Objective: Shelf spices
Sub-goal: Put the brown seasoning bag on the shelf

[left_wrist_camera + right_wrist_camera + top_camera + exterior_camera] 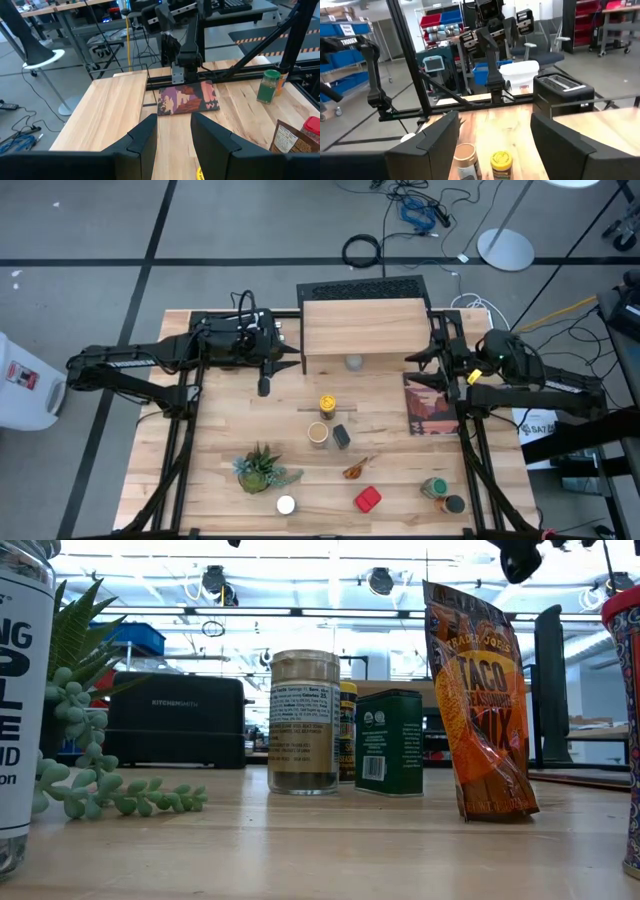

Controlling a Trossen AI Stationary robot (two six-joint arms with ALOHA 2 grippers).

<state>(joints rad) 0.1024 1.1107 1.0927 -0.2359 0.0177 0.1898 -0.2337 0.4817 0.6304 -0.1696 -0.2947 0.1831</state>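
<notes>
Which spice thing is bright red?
The red tin, lying near the front of the table. The jars around it have yellow, tan, white or green tops, and none is red all over.

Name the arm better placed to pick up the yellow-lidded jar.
Left, narrowly. Its tool hangs open nearer the yellow-lidded jar; the right tool, also open, sits farther off by the shelf.

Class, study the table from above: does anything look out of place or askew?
One thing: a flat packet lies face up beside the right gripper, while the jars stand upright. The spices are scattered over the tabletop, and the shelf top is bare.
</notes>
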